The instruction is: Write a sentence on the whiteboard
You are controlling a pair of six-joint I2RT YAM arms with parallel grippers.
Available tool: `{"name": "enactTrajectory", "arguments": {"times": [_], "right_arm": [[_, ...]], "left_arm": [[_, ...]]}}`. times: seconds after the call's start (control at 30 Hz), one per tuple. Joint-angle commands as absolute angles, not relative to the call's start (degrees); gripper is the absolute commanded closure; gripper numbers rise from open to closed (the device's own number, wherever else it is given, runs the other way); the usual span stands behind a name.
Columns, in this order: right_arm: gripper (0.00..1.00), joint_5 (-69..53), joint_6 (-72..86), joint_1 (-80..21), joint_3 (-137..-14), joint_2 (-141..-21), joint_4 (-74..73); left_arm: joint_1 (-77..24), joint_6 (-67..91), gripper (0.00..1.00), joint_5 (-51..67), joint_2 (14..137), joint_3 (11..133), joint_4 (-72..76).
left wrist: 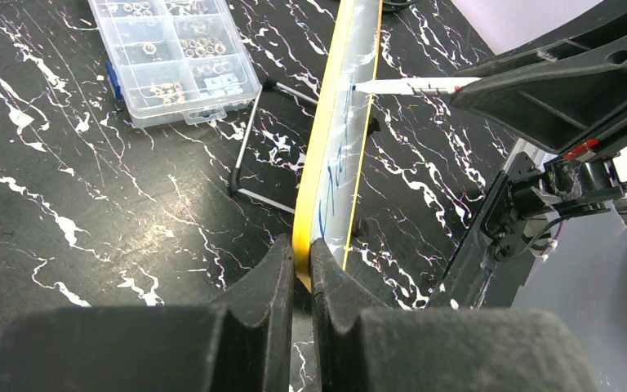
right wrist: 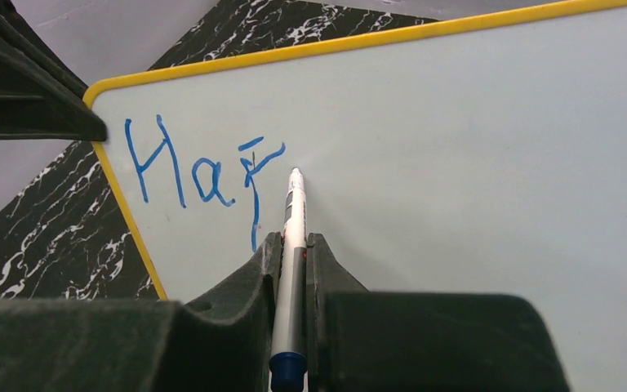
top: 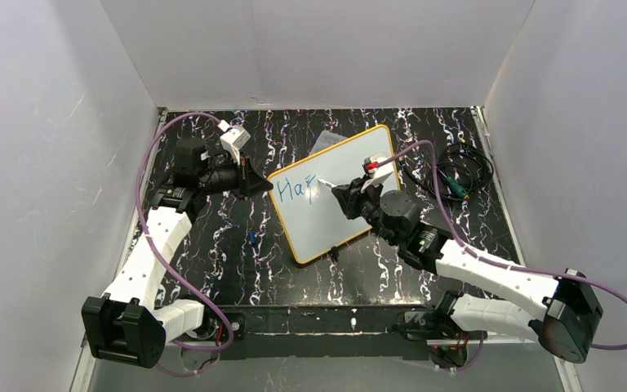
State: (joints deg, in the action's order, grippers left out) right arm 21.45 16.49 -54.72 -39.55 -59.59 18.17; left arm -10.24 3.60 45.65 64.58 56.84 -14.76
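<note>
Black, white-veined counter (top: 229,269) fills my overhead feed. On the left, my left end effector (left wrist: 300,261) is clamped on the yellow frame of the whiteboard (right wrist: 473,147) near its upper left corner, with one finger on each face. The board stands propped up near the middle of the counter. A black wire stand (left wrist: 249,155) is behind it, and beyond that a clear plastic compartment box (left wrist: 175,57) lies flat.

The sentence (right wrist: 196,171) as written reads "Ha" plus a partly formed third letter, in blue toward the board's upper left. Just right of that last stroke, the white marker (right wrist: 294,220) has its tip at the board's face. My right end effector (right wrist: 294,245) is closed around the marker's barrel, with the blue end toward the wrist. At the far right, a coil of black cable (top: 457,175) lies on the counter, apart from the board.
</note>
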Motion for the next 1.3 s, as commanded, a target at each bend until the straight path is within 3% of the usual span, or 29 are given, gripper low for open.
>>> {"name": "enactTrajectory", "arguments": {"times": [0.0,0.83,1.27], "right_arm": [[0.99,23.7,14.6,-54.5,-41.6,-60.8,22.1],[0.99,19.7,20.3,-54.5,-36.5,-56.5,9.5],[0.99,23.7,15.5,-54.5,-41.5,-58.1,20.9]], "left_arm": [[-10.6,1.7,1.0,47.8,63.2,56.3,-15.3],[-10.6,1.6,1.0,48.0,62.9,56.4,-15.4],[-10.6,1.5,1.0,47.9,63.2,56.4,-15.4]]}}
